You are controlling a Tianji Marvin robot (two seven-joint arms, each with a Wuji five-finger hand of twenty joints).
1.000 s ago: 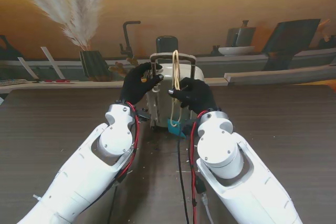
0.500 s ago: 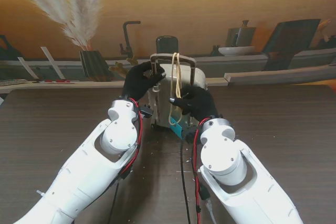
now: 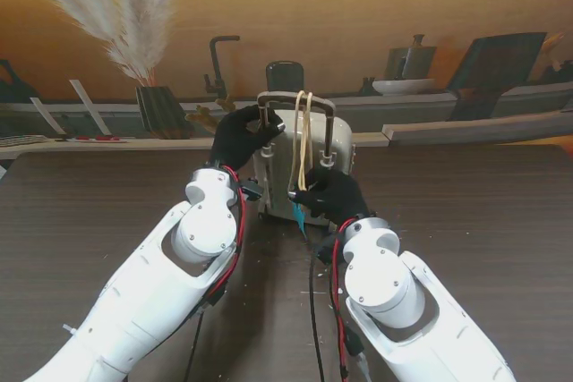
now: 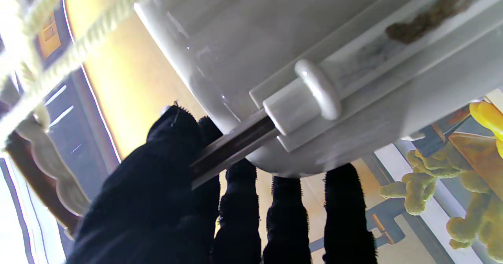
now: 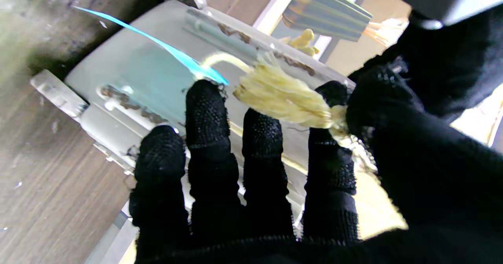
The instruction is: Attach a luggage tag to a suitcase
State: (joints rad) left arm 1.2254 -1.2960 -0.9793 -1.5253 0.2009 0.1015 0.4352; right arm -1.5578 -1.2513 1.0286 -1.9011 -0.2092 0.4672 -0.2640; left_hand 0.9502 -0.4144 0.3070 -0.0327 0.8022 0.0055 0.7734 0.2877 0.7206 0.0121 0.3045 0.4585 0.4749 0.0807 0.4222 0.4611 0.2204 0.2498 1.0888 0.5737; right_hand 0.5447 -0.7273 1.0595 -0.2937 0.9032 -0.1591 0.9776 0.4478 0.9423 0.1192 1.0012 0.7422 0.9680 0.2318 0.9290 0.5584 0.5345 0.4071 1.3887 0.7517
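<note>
small pale suitcase [image 3: 300, 163] upright at the table's [image 3: 466, 212] middle, cream cord [image 3: 304, 136] looped over its raised handle [image 3: 295, 97]. left hand [image 3: 242, 136] closed round the handle's left post. right hand [image 3: 333, 196] pinching the cord's frayed end against the case's front, teal luggage tag [image 3: 297, 214] hanging just beneath.

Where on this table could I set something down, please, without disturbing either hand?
Bare tabletop lies left of the left hand, and more right of the right hand. The middle is crowded: suitcase, cord, both arms.
</note>
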